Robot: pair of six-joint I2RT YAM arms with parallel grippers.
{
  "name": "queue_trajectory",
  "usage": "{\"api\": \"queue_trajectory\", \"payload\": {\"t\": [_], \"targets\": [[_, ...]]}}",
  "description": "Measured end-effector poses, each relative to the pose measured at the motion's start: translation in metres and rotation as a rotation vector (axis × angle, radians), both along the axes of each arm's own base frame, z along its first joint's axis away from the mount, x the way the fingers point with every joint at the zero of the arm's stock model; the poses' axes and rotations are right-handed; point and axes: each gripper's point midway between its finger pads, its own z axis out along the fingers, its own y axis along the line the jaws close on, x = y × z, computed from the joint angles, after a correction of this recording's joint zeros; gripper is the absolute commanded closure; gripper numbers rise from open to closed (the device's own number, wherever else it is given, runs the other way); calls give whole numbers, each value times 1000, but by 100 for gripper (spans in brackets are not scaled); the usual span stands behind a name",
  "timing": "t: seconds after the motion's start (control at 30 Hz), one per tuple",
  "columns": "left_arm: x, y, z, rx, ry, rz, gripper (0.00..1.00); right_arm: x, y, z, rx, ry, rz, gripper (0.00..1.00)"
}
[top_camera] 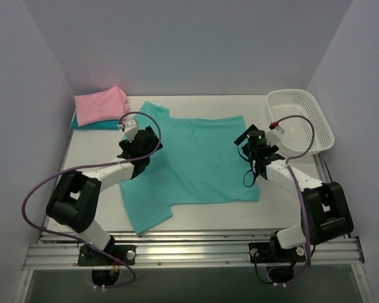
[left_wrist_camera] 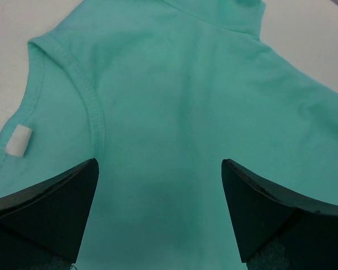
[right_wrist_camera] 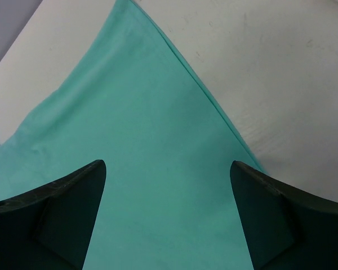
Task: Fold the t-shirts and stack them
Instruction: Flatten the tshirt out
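A small white tag [left_wrist_camera: 19,139] sits sewn inside the collar of the teal-green shirt [top_camera: 196,164]; any print on it is too small to tell. The shirt lies spread flat on the middle of the counter [top_camera: 91,154], collar toward the left arm, hem toward the right arm, one sleeve pointing to the far side and one to the near edge.

The left hand [left_wrist_camera: 160,208] hangs over the collar end, fingers [left_wrist_camera: 56,208] wide apart with only cloth showing below the gap. The right hand [right_wrist_camera: 168,214] hangs over a hem corner, also spread wide and holding nothing; bare counter shows just beyond that corner.

In the far left corner a folded pink shirt [top_camera: 100,105] lies on top of a darker teal-blue shirt [top_camera: 88,125], of which only a thin edge shows. A white mesh basket [top_camera: 316,117] stands at the far right, well apart from the shirts. Purple cables [top_camera: 35,189] loop off both arms. The arms hide part of the spread shirt's collar and hem in the top view, and whether the fingertips touch the cloth cannot be told.
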Motion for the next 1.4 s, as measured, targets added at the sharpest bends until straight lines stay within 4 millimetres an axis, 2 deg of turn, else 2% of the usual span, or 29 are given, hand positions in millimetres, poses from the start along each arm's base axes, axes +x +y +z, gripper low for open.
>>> {"api": "queue_trajectory", "payload": {"t": [0.07, 0.13, 0.23, 0.4, 0.53, 0.57, 0.6, 0.7, 0.77, 0.83, 1.07, 1.2, 1.4], "targets": [[-7, 3, -10, -1, 21, 8, 1, -12, -2, 6, 14, -13, 3, 12], [-11, 5, -16, -12, 34, 22, 0, -14, -2, 13, 17, -18, 5, 13], [-19, 8, -21, -43, 38, 45, 0, -19, -1, 12, 10, 4, 27, 10], [-54, 18, -35, -57, 74, 63, 0, -42, 4, 11, 39, 41, 84, 9], [-79, 16, -22, -88, 54, 47, 0, -67, 14, 5, 94, 63, 161, 7], [-86, 16, -16, -101, 45, 46, 6, -72, 16, 2, 102, 72, 177, 7], [-93, 14, -11, -111, 40, 42, 6, -79, 17, -2, 107, 87, 192, 7], [-117, 1, 5, -122, 23, 22, 6, -98, 19, -7, 122, 115, 228, 6], [-136, -7, 5, -115, 45, 1, 7, -105, 20, -5, 128, 119, 243, 5], [-153, -7, -1, -94, 84, 3, 9, -108, 20, 0, 130, 113, 252, 5], [-207, 11, -21, -27, 225, 122, 12, -125, 20, 5, 142, 120, 270, 5], [-233, 30, -29, 12, 273, 217, 12, -140, 16, 11, 152, 84, 272, 5], [-256, 57, -33, -23, 275, 327, 18, -147, 13, 14, 142, 75, 275, 5]]}}
